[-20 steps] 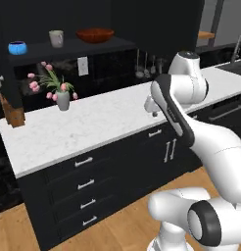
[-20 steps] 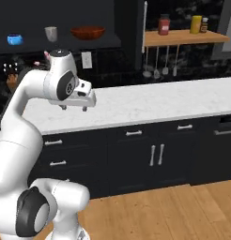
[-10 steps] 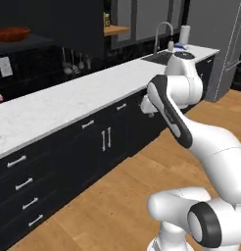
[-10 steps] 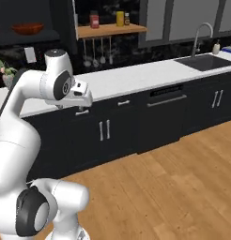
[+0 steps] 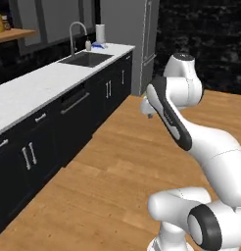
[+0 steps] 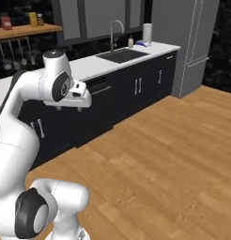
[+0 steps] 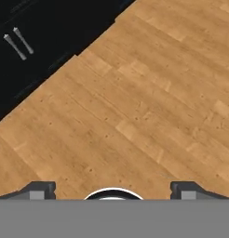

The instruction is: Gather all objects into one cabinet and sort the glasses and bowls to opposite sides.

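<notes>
Your base has swung away from the shelf toward the sink (image 5: 85,59); the gripper (image 7: 111,188) hangs released, empty, over wooden floor (image 7: 149,107).

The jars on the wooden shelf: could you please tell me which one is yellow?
The middle jar, between the red jar on its left and the smaller dark jar on its right.
</notes>
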